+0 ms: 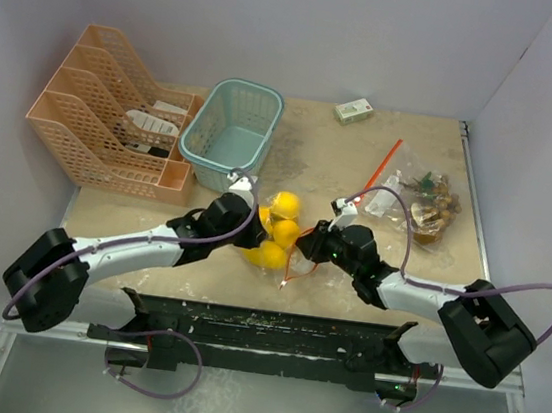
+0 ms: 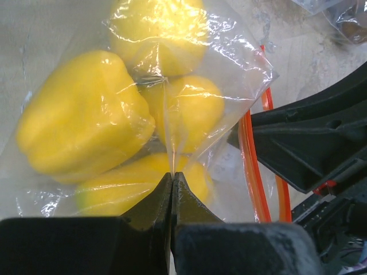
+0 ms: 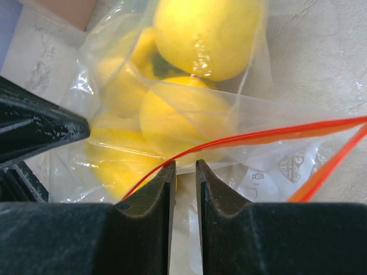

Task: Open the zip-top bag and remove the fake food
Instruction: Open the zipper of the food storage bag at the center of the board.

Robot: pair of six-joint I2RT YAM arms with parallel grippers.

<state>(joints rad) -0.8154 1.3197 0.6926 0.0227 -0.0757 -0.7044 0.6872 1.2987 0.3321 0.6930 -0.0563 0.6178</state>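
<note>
Risk of dragging opened bag: left claw clenched on bag film, right claw released beside bag's orange zip.

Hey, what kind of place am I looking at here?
Probably a robotics lab test cell: two black-and-white robot arms bolted to a beige table walled by plain white panels, with staged props like a peach plastic file sorter and teal plastic basket.

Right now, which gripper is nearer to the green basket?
Left. The left gripper is close to the basket, at its near right corner; the right gripper is farther right.
</note>
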